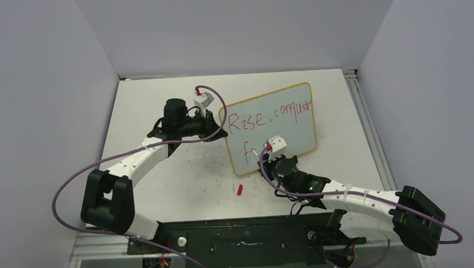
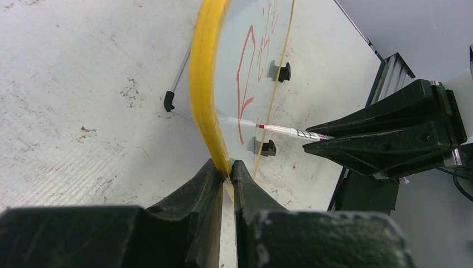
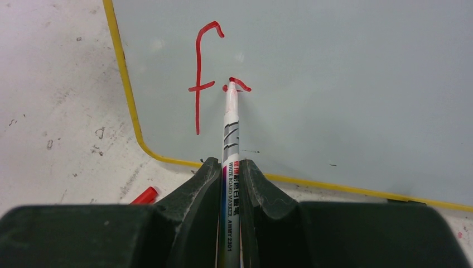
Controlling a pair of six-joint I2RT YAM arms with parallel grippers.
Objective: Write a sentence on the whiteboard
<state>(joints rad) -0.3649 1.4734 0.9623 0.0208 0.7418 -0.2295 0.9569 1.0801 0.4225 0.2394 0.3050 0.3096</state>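
Note:
The whiteboard (image 1: 282, 117), pale blue with a thin yellow-wood frame, stands tilted at mid table. Red lettering (image 1: 270, 117) reads "Rise, conquer" on the top line, with an "f" (image 3: 198, 84) and a short fresh stroke below. My left gripper (image 2: 230, 167) is shut on the board's frame edge (image 2: 203, 84) at its left side. My right gripper (image 3: 230, 167) is shut on a white whiteboard marker (image 3: 230, 145). The marker's tip touches the board just right of the "f". The marker also shows in the left wrist view (image 2: 290, 132).
A red marker cap (image 1: 239, 189) lies on the tabletop just below the board's lower left corner; it also shows in the right wrist view (image 3: 144, 196). Two black clip feet (image 2: 279, 71) stick out at the board's lower edge. Grey walls enclose the table.

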